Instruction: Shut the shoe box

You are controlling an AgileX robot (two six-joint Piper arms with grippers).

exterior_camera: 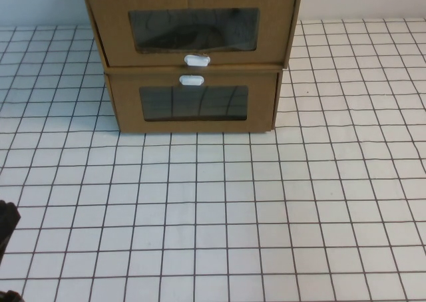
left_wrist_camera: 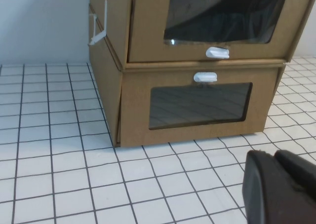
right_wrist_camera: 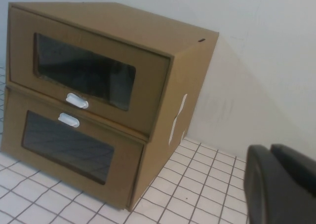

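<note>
The shoe box (exterior_camera: 193, 26) is the upper of two stacked brown cardboard drawers, with a dark window and a white pull tab (exterior_camera: 197, 60) just below it. Its front stands a little forward of the lower drawer (exterior_camera: 193, 106). It also shows in the left wrist view (left_wrist_camera: 207, 26) and the right wrist view (right_wrist_camera: 84, 68). My left gripper (left_wrist_camera: 275, 157) is shut and empty, high over the table well in front of the boxes; only its dark edge (exterior_camera: 5, 223) shows in the high view. My right gripper (right_wrist_camera: 270, 149) is shut and empty, off to the boxes' right side.
The twin lower drawer has its white tab (exterior_camera: 192, 80) above its window. The stack stands at the back of a white gridded table (exterior_camera: 219, 209), against a pale wall (right_wrist_camera: 256, 46). A white clip (left_wrist_camera: 98, 29) sticks out of the stack's left side.
</note>
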